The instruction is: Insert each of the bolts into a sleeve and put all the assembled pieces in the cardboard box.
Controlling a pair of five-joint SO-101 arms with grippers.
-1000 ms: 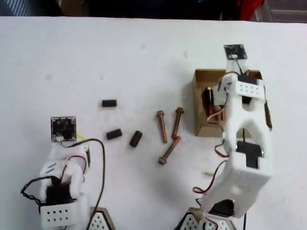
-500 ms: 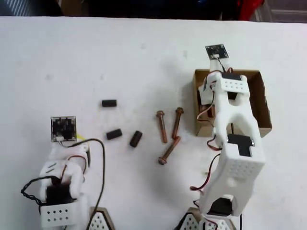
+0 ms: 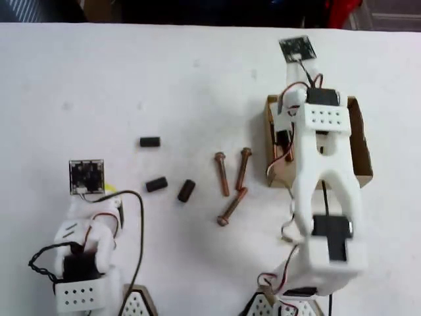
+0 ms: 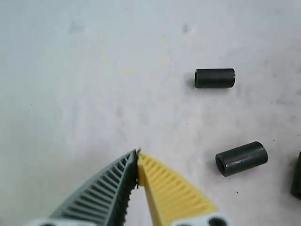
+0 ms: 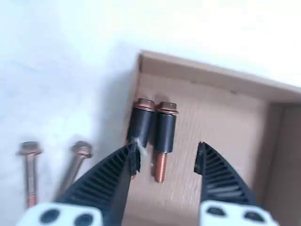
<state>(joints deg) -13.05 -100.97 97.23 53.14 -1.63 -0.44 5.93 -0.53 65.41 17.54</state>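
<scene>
Two assembled pieces (image 5: pixel 165 132), smooth black cylinders on threaded coppery bolts, lie side by side, apparently touching, in the corrugated cardboard box (image 5: pixel 211 75). The right end effector (image 5: pixel 167 149) hangs over them, its ribbed fingers apart. To the left, three bare bolts (image 3: pixel 222 174) and three loose sleeves (image 3: pixel 150 141) lie on the white surface (image 3: pixel 131 79). The left end effector (image 4: pixel 137 157) is pressed together, empty.

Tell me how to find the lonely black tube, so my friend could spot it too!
Look at the white table, on the side away from the cardboard box. Past the three copper bolts lie three short black tubes. The lonely tube lies on its own, nearest the table's far edge, while the other two sit close together.
</scene>
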